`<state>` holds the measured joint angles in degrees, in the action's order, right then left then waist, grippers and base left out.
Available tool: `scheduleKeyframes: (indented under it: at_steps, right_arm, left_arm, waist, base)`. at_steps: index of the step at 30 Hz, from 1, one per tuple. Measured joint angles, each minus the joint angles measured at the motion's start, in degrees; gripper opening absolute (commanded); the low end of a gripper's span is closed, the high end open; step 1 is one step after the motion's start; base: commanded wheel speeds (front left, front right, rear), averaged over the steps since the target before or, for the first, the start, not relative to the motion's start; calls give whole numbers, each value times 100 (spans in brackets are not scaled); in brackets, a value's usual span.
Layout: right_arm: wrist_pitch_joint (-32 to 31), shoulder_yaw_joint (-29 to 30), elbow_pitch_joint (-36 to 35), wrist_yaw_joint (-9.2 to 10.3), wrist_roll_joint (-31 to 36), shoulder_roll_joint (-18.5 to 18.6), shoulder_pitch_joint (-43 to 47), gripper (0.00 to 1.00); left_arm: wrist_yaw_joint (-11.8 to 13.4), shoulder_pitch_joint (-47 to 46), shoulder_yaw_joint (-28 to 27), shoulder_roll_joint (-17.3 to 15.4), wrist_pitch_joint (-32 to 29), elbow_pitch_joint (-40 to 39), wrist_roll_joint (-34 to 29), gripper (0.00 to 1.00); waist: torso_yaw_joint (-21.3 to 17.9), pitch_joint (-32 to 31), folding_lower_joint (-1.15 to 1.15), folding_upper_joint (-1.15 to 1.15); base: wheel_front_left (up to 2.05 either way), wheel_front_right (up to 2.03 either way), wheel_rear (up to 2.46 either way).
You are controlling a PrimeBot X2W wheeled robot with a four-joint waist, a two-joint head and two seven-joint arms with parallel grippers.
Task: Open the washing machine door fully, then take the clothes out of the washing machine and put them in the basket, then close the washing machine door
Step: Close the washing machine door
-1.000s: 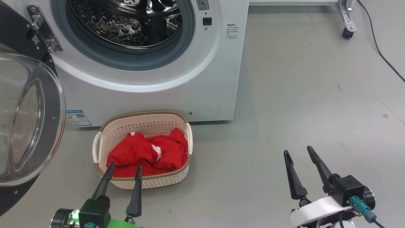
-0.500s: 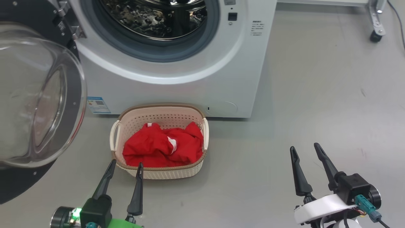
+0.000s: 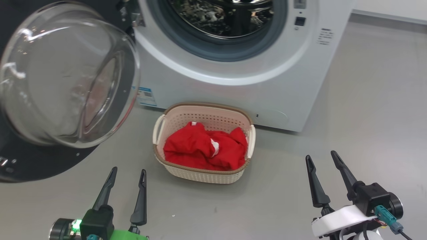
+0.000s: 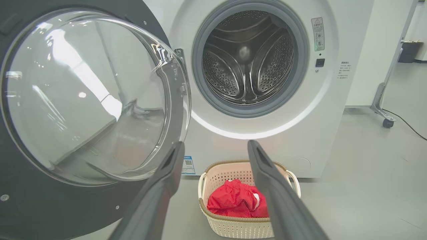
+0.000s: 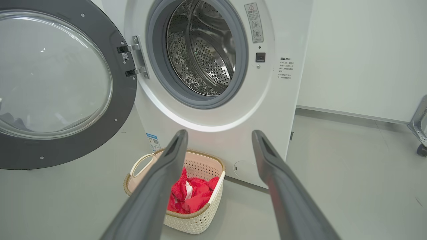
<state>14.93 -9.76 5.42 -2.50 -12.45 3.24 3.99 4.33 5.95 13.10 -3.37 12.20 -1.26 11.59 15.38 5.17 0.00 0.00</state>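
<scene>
- The left gripper [image 3: 129, 170] is held spread wide above the floor [image 3: 367, 116]. Its two long dark fingers stand well apart, and nothing is pinched or touched by them.
- The right gripper [image 3: 320, 155] is likewise spread, with nothing between its fingers. It is seen over bare floor, well to the right of the basket [image 3: 206, 176].
- The fingers of both grippers are matt, dark and smooth, and they taper to narrow tips.
- The basket is made of cream plastic with perforated walls, a brown woven-look rim and a looped handle at each side. It stands on the smooth grey floor just in front of the washing machine [image 3: 233, 90], below the drum opening.
- The clothes [image 3: 200, 150] are bright red, soft and crumpled, with a small white patch showing. They lie inside the basket in a loose heap.
- The washing machine is a white box with a smooth front. A grey rubber ring [image 4: 197, 60] is set around a shiny steel drum [image 4: 248, 60], which is ribbed and dotted with holes.
- A small blue label [image 3: 146, 96] and a round flap [image 3: 273, 118] are seen low on the front.
- The door [image 3: 66, 76] is swung open to the left of the opening and is hung on a metal hinge [image 5: 135, 61]. It is round and glossy black, with a bulging clear glass bowl that catches reflections.
</scene>
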Motion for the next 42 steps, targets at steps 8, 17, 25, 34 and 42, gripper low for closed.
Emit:
scheduleKeyframes:
  at_steps: [8, 17, 25, 34, 42]
  right_arm:
    - [0, -5, 12, -45, 51, 14, 7, 100]
    - [0, -97, 23, -57, 76, 11, 17, 100]
    - [0, -218, 80, -97, 110, 2, 17, 100]
    - [0, -222, 111, -97, 110, 1, 16, 100]
    - [0, -222, 114, -96, 110, 0, 16, 100]
  left_arm:
    - [49, 4, -7, 4, 47, 7, 59, 100]
    - [68, 14, -64, 12, 52, 31, 153, 100]
    - [100, 27, -175, 21, 99, 35, 179, 100]
    - [100, 27, -169, 21, 100, 35, 194, 100]
    - [98, 27, -146, 20, 105, 55, 194, 0]
  waist:
    - [635, -38, 0, 0]
    - [1299, -82, 0, 0]
    - [1535, -110, 0, 0]
    - [1489, -124, 0, 0]
    - [1455, -140, 0, 0]
  base:
    - [0, 0, 0]
    - [0, 0, 0]
    - [0, 0, 0]
    - [0, 0, 0]
    - [0, 0, 0]
